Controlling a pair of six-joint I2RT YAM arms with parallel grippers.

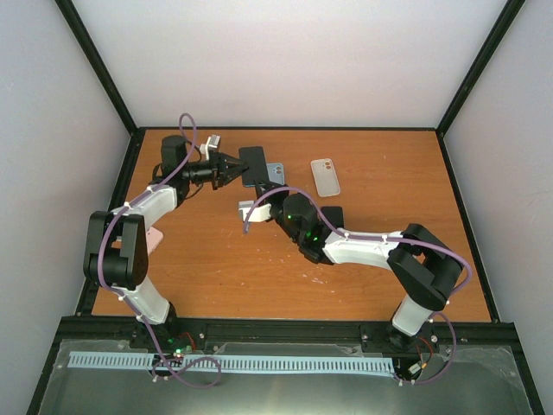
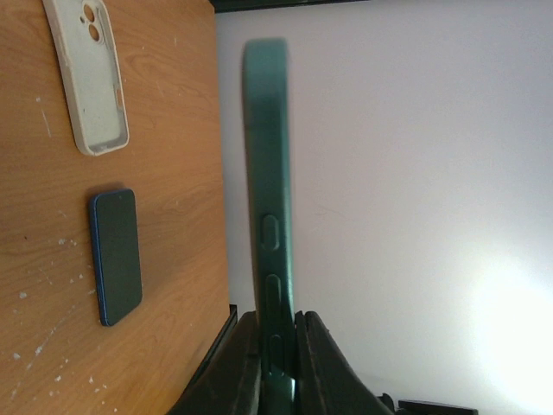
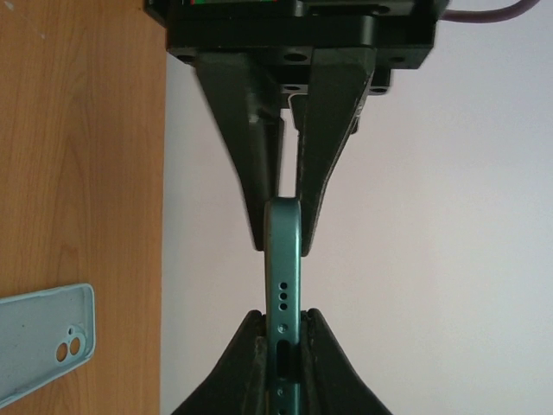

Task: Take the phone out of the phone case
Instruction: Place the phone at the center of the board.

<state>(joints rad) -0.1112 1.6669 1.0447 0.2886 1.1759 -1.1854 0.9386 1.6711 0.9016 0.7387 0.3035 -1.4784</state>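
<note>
Since the phone is level over the far part of the table, held by one long side and the port end, the step in hand looks like a handover: one arm anchors while the other lets the bare phone go. The green frame and side buttons are the phone's own; no case is on. The left gripper is pinched on the long side, just past those buttons. The right gripper is pinched on the end with the port.

To do it well, I would keep one pinch firm across the flat faces and let the other open only once that hold is sure. Pulling away with both grips still squeezing the phone would wrench it. Let go slowly and stay low over the wood, as a freed phone may drop.

Counted:
- one held phone
- one blue phone lying bare
- two empty cases, a white case and a pale blue case
- two grippers
- one pink patch by the left arm, too hidden to name
</note>
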